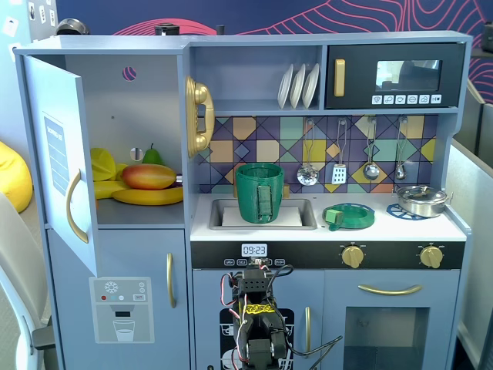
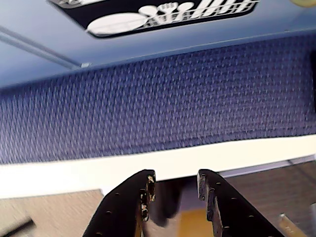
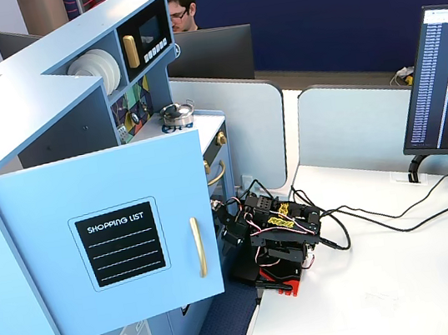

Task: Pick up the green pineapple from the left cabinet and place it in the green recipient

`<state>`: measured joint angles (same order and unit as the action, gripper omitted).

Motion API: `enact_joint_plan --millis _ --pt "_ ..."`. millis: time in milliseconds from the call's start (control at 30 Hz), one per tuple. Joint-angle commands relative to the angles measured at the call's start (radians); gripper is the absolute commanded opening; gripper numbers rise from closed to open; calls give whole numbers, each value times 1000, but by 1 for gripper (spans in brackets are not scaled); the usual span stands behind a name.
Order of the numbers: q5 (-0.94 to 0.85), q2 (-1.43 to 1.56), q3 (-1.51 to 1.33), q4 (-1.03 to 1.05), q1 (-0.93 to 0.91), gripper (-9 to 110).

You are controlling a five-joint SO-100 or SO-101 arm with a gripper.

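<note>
The arm (image 1: pixel 258 327) sits folded low in front of the toy kitchen, at the desk (image 3: pixel 393 285) edge nearest the kitchen's lower doors. In the wrist view the gripper (image 2: pixel 174 190) points at a strip of blue fabric and a pale ledge; its two black fingers (image 2: pixel 129 202) stand a little apart with nothing between them.

The left cabinet (image 1: pixel 127 100) has its door (image 1: pixel 58 154) swung open. On its shelf lie a red-orange mango (image 1: pixel 148 176), a yellow banana (image 1: pixel 150 196) and, behind them, a darker green pear (image 1: pixel 152 156). The green pineapple cannot be made out there; it may be hidden behind the other fruit.

The green pot (image 1: pixel 259 193) stands upright in the sink (image 1: pixel 304 216), strap handle facing forward. A flat green dish (image 1: pixel 349 216) rests on the counter just to its right in that fixed view.
</note>
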<state>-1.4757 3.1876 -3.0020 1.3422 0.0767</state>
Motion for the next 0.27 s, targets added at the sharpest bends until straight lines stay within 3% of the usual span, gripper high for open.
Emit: enact_joint_plan --millis 0,233 --pt "-49 -11 3 189 -18 2" --pt "-46 -11 3 189 -18 2"
